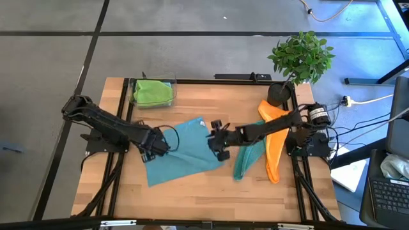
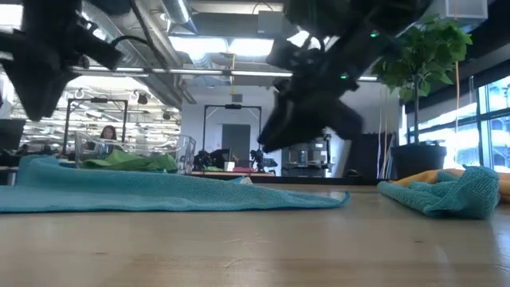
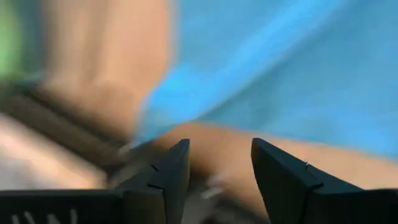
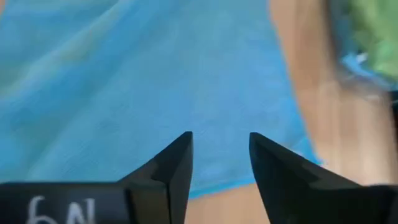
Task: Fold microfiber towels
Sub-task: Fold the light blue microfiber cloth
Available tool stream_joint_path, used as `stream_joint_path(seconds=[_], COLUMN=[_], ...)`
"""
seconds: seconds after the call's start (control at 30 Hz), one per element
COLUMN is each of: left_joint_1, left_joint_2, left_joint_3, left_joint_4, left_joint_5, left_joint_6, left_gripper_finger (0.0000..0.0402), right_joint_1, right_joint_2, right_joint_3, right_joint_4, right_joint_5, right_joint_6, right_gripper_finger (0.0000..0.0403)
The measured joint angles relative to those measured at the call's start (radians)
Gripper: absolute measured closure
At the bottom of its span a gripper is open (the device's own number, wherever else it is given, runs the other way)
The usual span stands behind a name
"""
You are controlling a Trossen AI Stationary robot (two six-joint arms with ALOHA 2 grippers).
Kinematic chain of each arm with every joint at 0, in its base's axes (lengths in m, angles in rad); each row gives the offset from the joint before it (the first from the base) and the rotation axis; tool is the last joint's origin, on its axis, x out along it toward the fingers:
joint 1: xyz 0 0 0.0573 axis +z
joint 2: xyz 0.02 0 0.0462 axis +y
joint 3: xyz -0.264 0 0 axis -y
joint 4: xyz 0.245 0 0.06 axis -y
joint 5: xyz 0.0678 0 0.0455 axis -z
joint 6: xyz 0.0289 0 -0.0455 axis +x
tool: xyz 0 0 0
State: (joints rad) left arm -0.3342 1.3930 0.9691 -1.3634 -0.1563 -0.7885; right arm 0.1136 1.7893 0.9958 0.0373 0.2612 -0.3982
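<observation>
While both arms hover over the table, the left gripper (image 1: pixel 167 144) and right gripper (image 1: pixel 216 138) flank the light blue towel (image 1: pixel 185 153), fingers parted, grasping nothing.

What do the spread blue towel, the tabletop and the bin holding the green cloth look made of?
Blue towel: soft, matte fuzzy fabric, lying limp with folds, likely microfiber. Tabletop: light wood planks with visible seams, smooth finish. Bin: clear, glossy walls showing the green cloth inside, probably plastic.

Even overhead light; both wrist views motion-blurred; ceiling lamps (image 2: pixel 227 48) glare.
</observation>
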Motion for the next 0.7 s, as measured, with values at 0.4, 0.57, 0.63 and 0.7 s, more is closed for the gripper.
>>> stream_joint_path(seconds=[0.4, 0.57, 0.63, 0.7], left_joint_1=[-0.325, -0.389, -0.402, -0.407], left_joint_2=[0.146, 0.24, 0.269, 0.29], left_joint_3=[-0.001, -0.001, -0.002, -0.002], left_joint_4=[0.418, 0.435, 0.433, 0.433], left_joint_5=[-0.039, 0.046, 0.085, 0.091], left_joint_6=[-0.261, -0.329, -0.343, -0.359], left_gripper_finger=[0.0245, 0.0245, 0.0245, 0.0245], right_joint_1=[-0.23, -0.251, -0.264, -0.279], right_joint_2=[0.118, 0.203, 0.223, 0.238], right_joint_3=[0.001, 0.043, 0.072, 0.096], right_joint_4=[0.243, 0.249, 0.251, 0.251], right_joint_5=[-0.377, -0.342, -0.345, -0.345], right_joint_6=[0.042, 0.048, 0.078, 0.083], right_gripper_finger=[0.0241, 0.0241, 0.0241, 0.0241])
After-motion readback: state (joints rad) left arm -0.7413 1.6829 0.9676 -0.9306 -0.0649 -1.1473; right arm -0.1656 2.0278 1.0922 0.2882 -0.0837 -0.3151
